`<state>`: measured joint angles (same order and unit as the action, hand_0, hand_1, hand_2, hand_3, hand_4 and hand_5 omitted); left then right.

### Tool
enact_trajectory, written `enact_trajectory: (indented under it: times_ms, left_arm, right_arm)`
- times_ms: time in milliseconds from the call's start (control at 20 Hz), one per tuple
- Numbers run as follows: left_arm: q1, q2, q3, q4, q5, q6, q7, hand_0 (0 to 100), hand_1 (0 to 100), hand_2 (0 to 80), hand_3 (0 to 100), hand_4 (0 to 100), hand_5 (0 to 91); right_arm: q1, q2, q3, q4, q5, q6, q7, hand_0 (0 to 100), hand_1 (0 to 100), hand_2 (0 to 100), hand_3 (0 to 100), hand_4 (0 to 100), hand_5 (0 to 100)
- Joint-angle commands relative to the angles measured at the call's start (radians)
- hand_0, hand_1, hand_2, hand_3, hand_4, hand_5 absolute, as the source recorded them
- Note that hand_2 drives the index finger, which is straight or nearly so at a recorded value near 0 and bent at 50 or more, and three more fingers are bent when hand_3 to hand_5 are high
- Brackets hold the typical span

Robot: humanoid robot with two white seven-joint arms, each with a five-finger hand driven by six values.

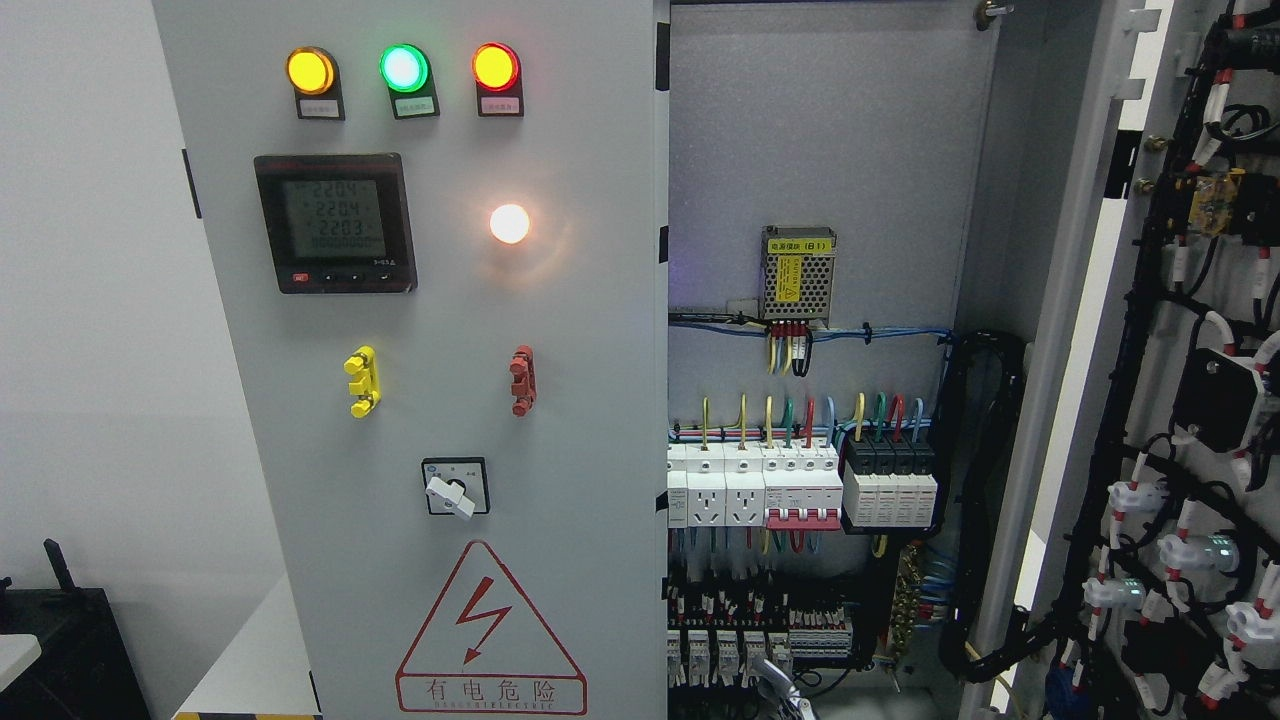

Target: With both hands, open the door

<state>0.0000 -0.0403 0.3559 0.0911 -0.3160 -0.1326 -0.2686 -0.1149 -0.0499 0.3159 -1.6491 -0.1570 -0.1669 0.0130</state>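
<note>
Rt door [1232, 300] nearest, open, stiff heavy steel, wiring inside: push its edge; robot hand [782, 692] barely visible, grip state can't tell.

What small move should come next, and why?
Probably bring the hand at the bottom edge to the free right edge of the closed grey metal left door. The wiring-lined right door already stands swung open, exposing the white breakers.

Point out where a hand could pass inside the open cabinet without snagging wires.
Free: the bare grey back panel above the power supply, and the panel strip between it and the breaker row. Crowded: the breaker row downward, the black cable loom on the right, and the open door's wired inside.
</note>
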Motion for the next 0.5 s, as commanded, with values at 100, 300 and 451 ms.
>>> enact_trajectory:
  times_ms: [100, 300, 451]
  left_arm:
    - [0.005, 0.0, 0.0, 0.001, 0.0, 0.001, 0.0, 0, 0, 0.0, 0, 4, 0.0]
    - [0.005, -0.001, 0.0, -0.001, 0.0, 0.001, 0.0, 0, 0, 0.0, 0, 4, 0.0]
    - [0.005, 0.0, 0.0, 0.001, 0.0, 0.001, 0.0, 0, 0, 0.0, 0, 4, 0.0]
  right_arm:
    - [-0.092, 0.002, 0.055, 0.08, -0.044, 0.021, 0.001, 0, 0, 0, 0, 0, 0]
    - [-0.143, 0.005, 0.057, 0.135, -0.044, 0.021, 0.005, 0, 0, 0, 0, 0, 0]
    - [-0.17, 0.004, 0.057, 0.164, -0.096, 0.027, 0.007, 0, 0, 0, 0, 0, 0]
